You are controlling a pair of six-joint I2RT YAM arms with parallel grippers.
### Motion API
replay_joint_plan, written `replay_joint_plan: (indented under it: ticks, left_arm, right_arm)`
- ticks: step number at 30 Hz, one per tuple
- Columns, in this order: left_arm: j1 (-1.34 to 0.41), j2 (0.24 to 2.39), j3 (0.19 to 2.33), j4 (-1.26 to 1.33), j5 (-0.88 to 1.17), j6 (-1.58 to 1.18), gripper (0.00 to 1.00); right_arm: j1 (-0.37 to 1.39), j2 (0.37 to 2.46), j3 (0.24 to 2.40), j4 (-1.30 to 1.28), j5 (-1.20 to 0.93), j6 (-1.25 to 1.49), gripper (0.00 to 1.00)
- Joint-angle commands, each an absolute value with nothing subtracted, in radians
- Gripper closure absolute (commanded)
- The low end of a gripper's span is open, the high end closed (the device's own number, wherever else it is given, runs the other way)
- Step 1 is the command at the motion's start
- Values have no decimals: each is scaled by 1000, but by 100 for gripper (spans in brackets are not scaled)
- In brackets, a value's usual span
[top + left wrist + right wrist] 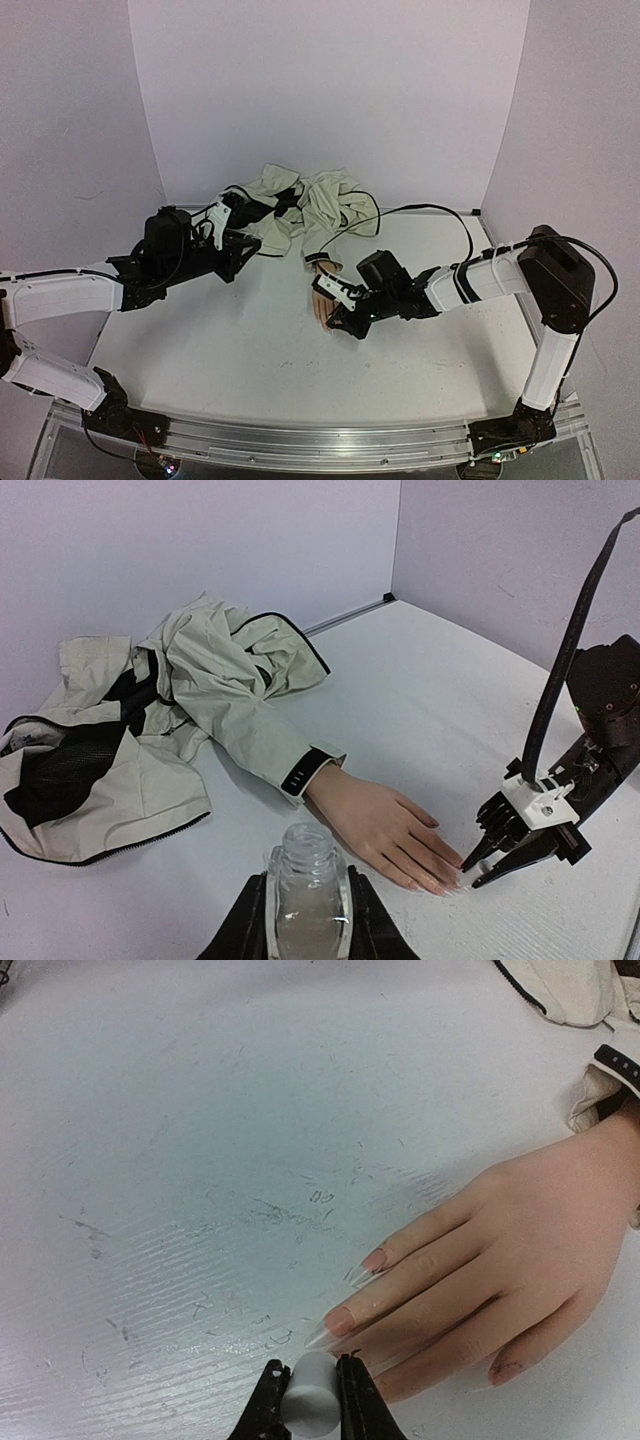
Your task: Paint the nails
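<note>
Your right gripper clamps a grey cap, tip hidden, 7 o'clock of the nails; table open toward 10. Your left gripper clamps the bottle.

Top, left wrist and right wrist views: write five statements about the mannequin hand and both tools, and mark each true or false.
1. The left tool grips a clear bottle. True.
2. The bottle is capped. False: its neck is open.
3. The hand lies palm down on the table. True.
4. The right tool is empty. False: it pinches a small pale cylinder close to the hand's fingertips.
5. The jacket covers the whole hand. False: its sleeve ends at the wrist, and the hand is bare.
</note>
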State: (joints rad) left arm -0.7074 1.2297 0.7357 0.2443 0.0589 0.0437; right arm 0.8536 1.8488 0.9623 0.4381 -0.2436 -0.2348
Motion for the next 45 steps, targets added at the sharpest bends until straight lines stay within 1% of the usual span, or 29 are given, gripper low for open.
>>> replay_joint_plan:
  ticks: [1,32,41,45]
  left_arm:
    - [-703,1199,753,305,66,38,100]
    - [-703,1190,749,304,72,33,100]
    - [-703,1187,749,304,74,31,100]
    - [-703,1186,749,304,73,31,100]
  right_arm:
    - [861,1849,992,418,-262,-235,100]
    - [874,1801,950,388,-258,-236,100]
    - [873,1743,912,434,-275,-233,100]
    - [873,1733,901,461,-247,-224,100]
